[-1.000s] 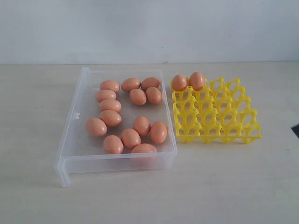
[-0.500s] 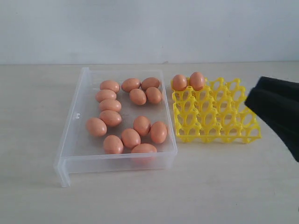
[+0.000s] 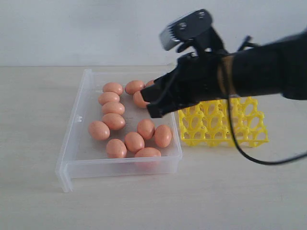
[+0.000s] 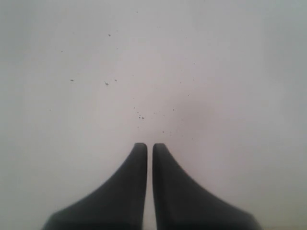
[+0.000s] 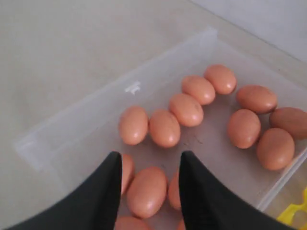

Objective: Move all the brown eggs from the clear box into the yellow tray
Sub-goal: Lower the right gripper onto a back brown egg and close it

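We count thirteen matte orange-brown oval eggs (image 3: 113, 121) showing in the one shallow clear plastic box (image 3: 76, 143). The single bright yellow lattice tray (image 3: 225, 125) sits just beside it, its far cups hidden by the black arm (image 3: 268, 72). The right claw (image 3: 148, 104) hovers above the box, jaws parted and empty; the left claw (image 4: 149, 145) is closed over the pale surface (image 4: 144, 57).

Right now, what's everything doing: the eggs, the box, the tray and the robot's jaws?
Brown eggs: lying loose in the box, none held.
Clear box: open-topped, holding eggs.
Yellow tray: visible cups empty; back part hidden by the right arm.
Right jaws: open, empty, above the box's eggs.
Left jaws: shut, empty.
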### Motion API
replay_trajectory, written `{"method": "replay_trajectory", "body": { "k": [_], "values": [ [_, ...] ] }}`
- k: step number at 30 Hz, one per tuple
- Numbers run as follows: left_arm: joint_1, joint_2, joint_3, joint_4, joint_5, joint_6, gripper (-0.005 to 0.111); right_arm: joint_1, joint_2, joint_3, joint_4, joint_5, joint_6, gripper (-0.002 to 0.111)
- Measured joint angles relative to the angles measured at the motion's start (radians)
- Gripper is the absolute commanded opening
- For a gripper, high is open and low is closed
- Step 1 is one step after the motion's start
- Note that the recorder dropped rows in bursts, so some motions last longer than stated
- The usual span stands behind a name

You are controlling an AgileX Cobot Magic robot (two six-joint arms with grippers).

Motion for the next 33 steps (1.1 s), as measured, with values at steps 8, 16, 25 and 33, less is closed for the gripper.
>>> {"method": "replay_trajectory", "body": {
  "k": [8, 16, 25, 33],
  "values": [
    [0.000, 0.000, 0.000, 0.000, 0.000, 0.000, 0.004, 0.011, 0.353, -0.390, -0.159, -0.020, 0.295, 0.044],
    [0.000, 0.000, 0.000, 0.000, 0.000, 0.000, 0.004, -0.027, 0.502, -0.562, -0.171, 0.158, 0.147, 0.045],
    [0.000, 0.000, 0.000, 0.000, 0.000, 0.000, 0.004, -0.056, 0.551, -0.551, 0.155, -0.172, -0.495, 0.000],
    [0.000, 0.000, 0.000, 0.000, 0.000, 0.000, 0.004, 0.060, 0.583, -0.551, 1.149, -0.187, -1.574, 0.000]
  ]
}}
